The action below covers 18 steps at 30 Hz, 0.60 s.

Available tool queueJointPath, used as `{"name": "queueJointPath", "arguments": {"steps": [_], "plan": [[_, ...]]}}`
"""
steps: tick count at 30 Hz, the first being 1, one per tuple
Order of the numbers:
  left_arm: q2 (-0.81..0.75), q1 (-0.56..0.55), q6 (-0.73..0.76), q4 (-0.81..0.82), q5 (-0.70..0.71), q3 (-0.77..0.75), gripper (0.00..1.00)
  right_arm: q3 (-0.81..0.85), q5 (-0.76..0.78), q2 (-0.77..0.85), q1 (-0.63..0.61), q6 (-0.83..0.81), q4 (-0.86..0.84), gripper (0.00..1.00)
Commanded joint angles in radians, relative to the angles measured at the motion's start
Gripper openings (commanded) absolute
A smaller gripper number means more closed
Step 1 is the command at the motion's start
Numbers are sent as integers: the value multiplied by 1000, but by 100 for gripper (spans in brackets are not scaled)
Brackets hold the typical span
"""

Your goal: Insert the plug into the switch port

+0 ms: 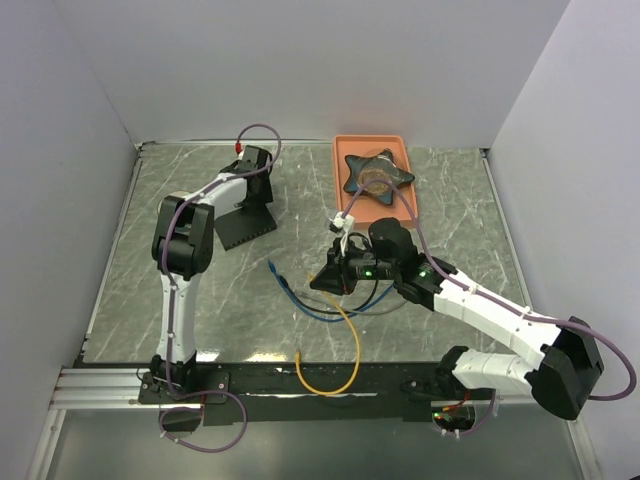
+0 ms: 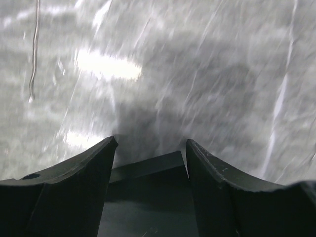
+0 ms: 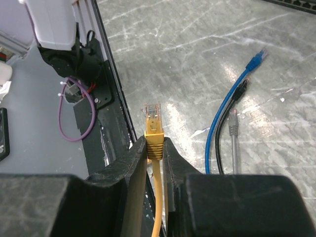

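One plug (image 3: 152, 116) pinched by right end effector (image 3: 154, 144); left end effector (image 2: 151, 143) straddles black box (image 2: 148, 173), grip unclear.

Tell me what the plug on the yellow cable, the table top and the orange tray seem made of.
The plug: apparently clear, glossy plastic; you see through it, above a matte yellow, rubbery-looking boot. The table top: grey marble pattern, white veins, glossy by its reflections; stone or laminate, unclear. The orange tray: smooth, uniform colour, probably plastic.

We see a glossy, grey-veined stone-look bench (image 3: 207, 44), a clear, shiny plastic plug (image 3: 152, 111), a matt black switch box (image 1: 245, 228), and a right tool (image 3: 155, 149) of matt, faintly grainy black plastic.
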<state>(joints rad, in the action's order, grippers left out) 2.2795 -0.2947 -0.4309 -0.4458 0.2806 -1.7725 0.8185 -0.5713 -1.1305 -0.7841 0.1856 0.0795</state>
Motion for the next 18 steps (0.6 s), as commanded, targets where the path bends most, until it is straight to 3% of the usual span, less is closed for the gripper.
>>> {"name": "queueJointPath", "arguments": {"steps": [1,13,18], "plan": [[-27,0,-42,-131,-75,166,65,47,-4,-6,-10,-11,-15,0],[-287,-15,-108,-61,-118,482,67,51,-1,-28,-26,-11,-20,0],[-363,-15,-95,-60,-45,467,73,62,4,-38,-43,-9,-17,0]]}}
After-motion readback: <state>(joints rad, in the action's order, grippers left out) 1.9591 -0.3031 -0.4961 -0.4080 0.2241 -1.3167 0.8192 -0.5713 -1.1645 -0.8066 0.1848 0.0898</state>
